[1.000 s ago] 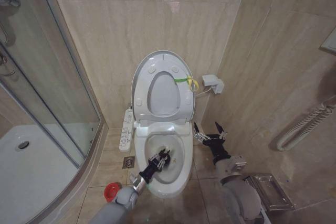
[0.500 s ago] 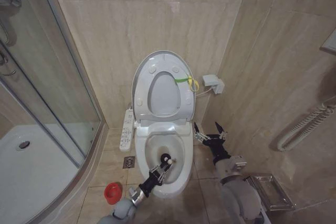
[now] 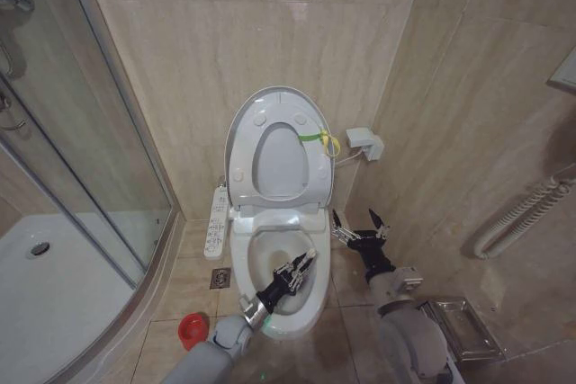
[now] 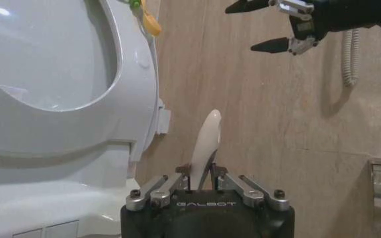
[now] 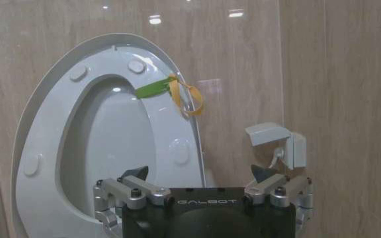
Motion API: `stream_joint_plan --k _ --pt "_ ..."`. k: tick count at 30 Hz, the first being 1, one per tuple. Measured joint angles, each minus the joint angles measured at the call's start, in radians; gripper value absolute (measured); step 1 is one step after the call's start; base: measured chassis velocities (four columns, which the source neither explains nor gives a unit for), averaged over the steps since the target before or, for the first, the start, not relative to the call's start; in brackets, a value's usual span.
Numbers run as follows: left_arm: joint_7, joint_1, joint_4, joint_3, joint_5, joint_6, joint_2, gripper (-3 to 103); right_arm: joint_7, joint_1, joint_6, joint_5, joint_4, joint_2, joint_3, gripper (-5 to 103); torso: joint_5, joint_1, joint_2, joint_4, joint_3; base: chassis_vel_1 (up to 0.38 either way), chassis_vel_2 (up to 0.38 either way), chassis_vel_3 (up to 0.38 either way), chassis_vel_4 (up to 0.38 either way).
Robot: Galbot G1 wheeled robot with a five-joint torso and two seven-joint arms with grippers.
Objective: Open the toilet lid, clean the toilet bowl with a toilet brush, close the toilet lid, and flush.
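Note:
The toilet lid [image 3: 279, 155] stands raised against the wall together with the seat, a yellow-green band [image 3: 317, 138] tied at its edge; the right wrist view faces it [image 5: 111, 139]. Below lies the open toilet bowl [image 3: 243, 258] with its side control panel [image 3: 217, 209]. My left gripper [image 3: 297, 269] reaches into the bowl, on its right side. It is shut [image 4: 202, 171] on the toilet brush's thin white handle [image 4: 207, 139]; the bristle head is hidden. My right gripper [image 3: 360, 227] hovers open to the right of the bowl [image 5: 199, 174], holding nothing.
The red holder cup [image 3: 192, 330] sits on the floor left of the bowl. A glass shower enclosure [image 3: 81, 132] and white tray [image 3: 54, 285] take up the left. A wall box [image 3: 364, 142], a hose [image 3: 522, 213] and a metal rack [image 3: 463, 325] are on the right.
My left gripper drew back to the bowl's front rim, then pushed in and to the right with the brush. The right arm has stayed still.

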Motion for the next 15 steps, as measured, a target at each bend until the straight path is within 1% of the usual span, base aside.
stream_joint_plan --k 4,6,8,12,14,15 --pt "0.008 -0.007 0.066 -0.011 -0.005 -0.006 0.004 19 0.000 0.000 0.000 0.000 0.000 0.000 0.000 100 0.0000 0.000 0.000 0.0002 0.000 0.000 0.000 0.000 0.000" --pt "0.010 -0.008 0.078 -0.014 -0.005 -0.005 0.009 19 0.000 0.000 0.000 0.000 0.000 0.000 0.000 100 0.0000 0.000 0.000 0.0002 0.000 0.000 0.000 0.000 0.000" --pt "0.012 -0.009 0.095 -0.023 -0.005 -0.004 0.019 19 0.000 0.000 0.000 0.000 0.000 0.000 0.000 100 0.0003 0.000 0.000 0.0006 0.000 0.000 0.000 0.000 0.000" --pt "0.013 -0.012 0.077 -0.031 -0.010 0.000 0.028 19 0.000 0.000 0.000 0.000 0.000 0.000 0.000 100 0.0003 0.000 0.000 0.0005 0.000 0.000 0.000 0.000 0.000" --pt "0.012 -0.010 0.024 -0.029 -0.015 0.001 0.026 19 0.000 0.000 0.000 0.000 0.000 0.000 0.000 100 0.0001 0.000 0.000 -0.0001 0.000 0.000 0.000 0.000 0.000" --pt "0.012 -0.010 0.024 -0.029 -0.015 0.001 0.026 19 0.000 0.000 0.000 0.000 0.000 0.000 0.000 100 0.0001 0.000 0.000 -0.0001 0.000 0.000 0.000 0.000 0.000"
